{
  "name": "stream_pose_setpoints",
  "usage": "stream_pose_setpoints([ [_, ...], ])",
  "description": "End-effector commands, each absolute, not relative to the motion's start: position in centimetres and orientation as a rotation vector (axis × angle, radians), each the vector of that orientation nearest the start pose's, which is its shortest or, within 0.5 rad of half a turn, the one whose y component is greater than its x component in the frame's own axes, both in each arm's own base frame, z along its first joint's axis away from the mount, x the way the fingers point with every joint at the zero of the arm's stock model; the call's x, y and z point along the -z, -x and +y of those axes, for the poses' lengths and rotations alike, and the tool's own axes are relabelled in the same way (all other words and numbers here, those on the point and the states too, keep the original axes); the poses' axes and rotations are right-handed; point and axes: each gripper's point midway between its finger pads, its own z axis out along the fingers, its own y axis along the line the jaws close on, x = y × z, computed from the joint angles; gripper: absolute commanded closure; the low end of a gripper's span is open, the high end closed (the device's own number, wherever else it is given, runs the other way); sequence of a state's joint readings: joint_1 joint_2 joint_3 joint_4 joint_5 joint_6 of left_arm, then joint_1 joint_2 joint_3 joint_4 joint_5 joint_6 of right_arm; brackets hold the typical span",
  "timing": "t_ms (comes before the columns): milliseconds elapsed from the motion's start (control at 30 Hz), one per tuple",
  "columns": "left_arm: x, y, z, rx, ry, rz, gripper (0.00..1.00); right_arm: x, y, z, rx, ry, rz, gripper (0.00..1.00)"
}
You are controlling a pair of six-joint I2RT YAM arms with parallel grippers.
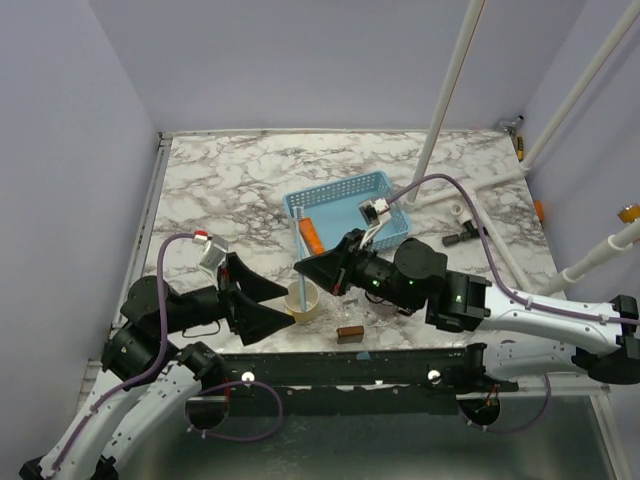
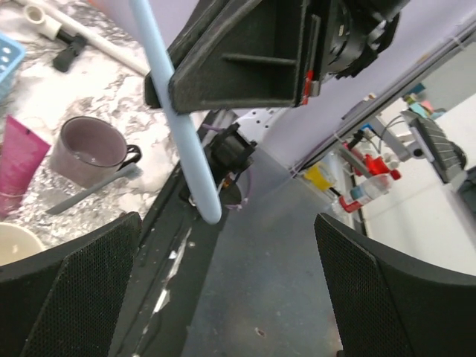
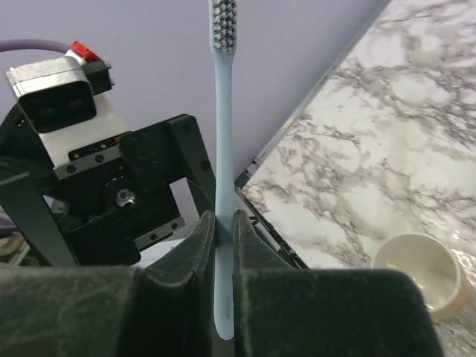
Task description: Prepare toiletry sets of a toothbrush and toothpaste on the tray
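Observation:
My right gripper (image 1: 301, 268) is shut on the handle of the light blue toothbrush (image 3: 222, 134), holding it above the table with the bristles away from the wrist; in the right wrist view the right gripper (image 3: 223, 232) pinches the handle near the brush's middle. My left gripper (image 1: 288, 306) is open and empty, facing the right one just beside the brush; in the left wrist view the left gripper (image 2: 223, 297) has the toothbrush (image 2: 175, 111) ahead of its jaws. The light blue basket tray (image 1: 345, 186) holds an orange toothpaste tube (image 1: 312, 236). A pink toothpaste tube (image 2: 18, 160) lies on the table.
A cream mug (image 1: 306, 301) stands under the grippers. A purple-grey mug (image 2: 89, 149) with a grey stick beside it stands near the pink tube. A brown block (image 1: 349, 333) lies at the front edge. White pipes (image 1: 450, 80) rise at the back right.

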State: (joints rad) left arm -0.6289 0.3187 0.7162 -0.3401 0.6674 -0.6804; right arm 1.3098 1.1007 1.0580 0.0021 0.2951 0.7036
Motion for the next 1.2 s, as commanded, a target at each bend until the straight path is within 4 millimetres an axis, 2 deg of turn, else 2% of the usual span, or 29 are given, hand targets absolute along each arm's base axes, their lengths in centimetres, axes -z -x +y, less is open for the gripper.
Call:
stream_pose_setpoints([
  [0, -34.6, -4.5, -20.7, 1.618, -0.594, 1.573, 0.03, -39.0, -10.8, 39.9, -1.465, 0.355, 1.642, 0.99],
  [167, -35.7, -4.6, -19.9, 1.549, -0.587, 1.567, 0.03, -39.2, -9.0, 41.5, -1.533, 0.48, 1.637, 0.99],
  [300, -37.3, -5.6, -18.2, 1.385, -0.519, 1.571, 0.03, -38.9, -7.2, 42.4, -1.586, 0.616, 1.645, 0.99],
  [400, -38.3, -6.7, -16.5, 1.257, -0.446, 1.561, 0.02, -38.4, -6.1, 42.4, -1.621, 0.68, 1.65, 0.99],
  [533, -39.9, -7.1, -15.3, 1.178, -0.411, 1.525, 0.01, -37.5, -4.4, 42.1, -1.659, 0.79, 1.661, 0.99],
  [767, -42.2, -7.0, -14.9, 1.16, -0.412, 1.49, 0.01, -35.8, -1.0, 40.5, -1.739, 1.019, 1.638, 0.99],
  [933, -43.3, -6.1, -15.4, 1.216, -0.444, 1.48, 0.01, -35.0, 0.2, 39.8, -1.749, 1.12, 1.627, 0.99],
  [1167, -43.3, -3.7, -16.2, 1.318, -0.553, 1.54, 0.04, -34.6, 0.8, 39.6, -1.714, 1.229, 1.637, 0.99],
])
